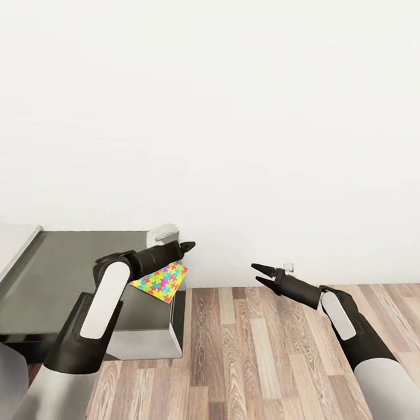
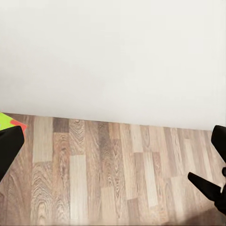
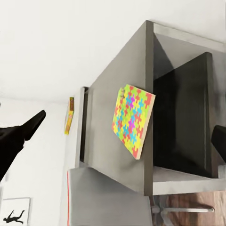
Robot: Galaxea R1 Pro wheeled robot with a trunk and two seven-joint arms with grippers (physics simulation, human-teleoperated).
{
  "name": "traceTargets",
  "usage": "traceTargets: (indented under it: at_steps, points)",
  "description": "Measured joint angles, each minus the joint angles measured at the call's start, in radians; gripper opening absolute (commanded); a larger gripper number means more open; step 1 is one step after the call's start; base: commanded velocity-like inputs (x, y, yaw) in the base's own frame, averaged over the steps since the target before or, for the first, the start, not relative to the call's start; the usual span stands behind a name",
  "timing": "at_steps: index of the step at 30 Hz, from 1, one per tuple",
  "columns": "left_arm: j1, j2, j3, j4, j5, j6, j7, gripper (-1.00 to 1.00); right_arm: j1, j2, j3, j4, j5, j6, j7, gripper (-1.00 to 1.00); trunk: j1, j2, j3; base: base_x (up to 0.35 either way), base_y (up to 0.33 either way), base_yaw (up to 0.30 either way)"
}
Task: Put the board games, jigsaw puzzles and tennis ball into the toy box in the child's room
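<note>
1. Jigsaw puzzle, a thin flat square of bright interlocking yellow, green, blue, pink and orange pieces point(image 1: 161, 280), lies on the dark-grey lower worktop point(image 1: 65, 270) at its right-hand corner, partly overhanging the edge above the wood plank floor point(image 1: 258, 354). In the right wrist view the same square point(image 3: 133, 120) lies flat against the grey top.

2. Left end effector point(image 1: 188, 246), with black fingers on a white-and-black arm, hovers just above the puzzle's far corner. Its fingers are spread wide apart with nothing between them.

3. A light grey rounded piece just behind the left end effector is part of that arm's wrist; too little shows to name it.

4. Right end effector point(image 1: 259, 273) hangs over the floor, well apart from the worktop, its two black fingers spread and holding nothing.

5. Step in hand, as I judge it: picking up this puzzle. Nothing is gripped yet.

6. The next move calls for lowering the left end effector to the overhanging edge, with one finger above and one below. A thin flat piece gives little to grip from the top.

7. No brand, label or writing can be read. A black silhouette picture point(image 3: 14, 215) shows in the right wrist view, but no lettering.
</note>
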Motion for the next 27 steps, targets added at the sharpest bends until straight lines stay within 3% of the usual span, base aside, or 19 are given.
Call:
traceTargets:
  at_steps: [5, 7, 8, 10, 13, 15, 20, 23, 27]
  points:
    - [-0.015, -0.001, -0.003, -0.001, 0.037, 0.041, 0.000, 1.00, -0.029, 0.018, 0.005, 0.047, 0.006, -0.017, 0.009, 1.00, 0.000, 0.000, 0.000, 0.000, 0.000, 0.001]
    - [-0.022, 0.000, 0.000, -0.001, 0.076, 0.061, 0.001, 1.00, -0.058, 0.038, 0.017, 0.100, 0.009, -0.023, 0.013, 1.00, 0.000, 0.000, 0.000, 0.000, 0.000, 0.000]
    - [-0.022, 0.000, 0.001, -0.001, 0.077, 0.061, 0.001, 1.00, -0.058, 0.038, 0.018, 0.101, 0.009, -0.023, 0.013, 1.00, 0.000, 0.000, 0.000, 0.000, 0.000, 0.000]
    - [-0.026, 0.002, 0.020, -0.001, 0.123, 0.075, 0.002, 1.00, -0.091, 0.056, 0.035, 0.167, 0.011, -0.029, 0.020, 1.00, 0.000, 0.000, 0.000, 0.000, 0.000, 0.000]
    - [-0.027, 0.002, 0.034, -0.001, 0.149, 0.081, 0.003, 1.00, -0.108, 0.063, 0.043, 0.199, 0.011, -0.032, 0.029, 1.00, 0.000, 0.000, 0.000, 0.000, 0.000, 0.000]
    - [-0.029, 0.004, 0.058, -0.001, 0.193, 0.090, 0.005, 1.00, -0.136, 0.073, 0.058, 0.249, 0.013, -0.038, 0.060, 1.00, 0.000, 0.000, 0.000, 0.000, 0.000, 0.000]
    - [-0.031, 0.011, 0.082, -0.001, 0.246, 0.100, 0.003, 1.00, -0.162, 0.081, 0.079, 0.293, 0.018, -0.059, 0.125, 1.00, 0.000, 0.000, 0.000, 0.000, 0.000, 0.000]
    - [-0.031, 0.014, 0.088, -0.001, 0.259, 0.103, 0.003, 1.00, -0.167, 0.083, 0.085, 0.302, 0.020, -0.068, 0.142, 1.00, 0.000, 0.000, 0.000, 0.000, 0.000, 0.000]
    - [-0.032, 0.024, 0.098, -0.001, 0.289, 0.108, 0.000, 1.00, -0.178, 0.085, 0.097, 0.320, 0.027, -0.086, 0.179, 1.00, 0.015, -0.028, -0.012, 0.000, 0.000, 0.000]
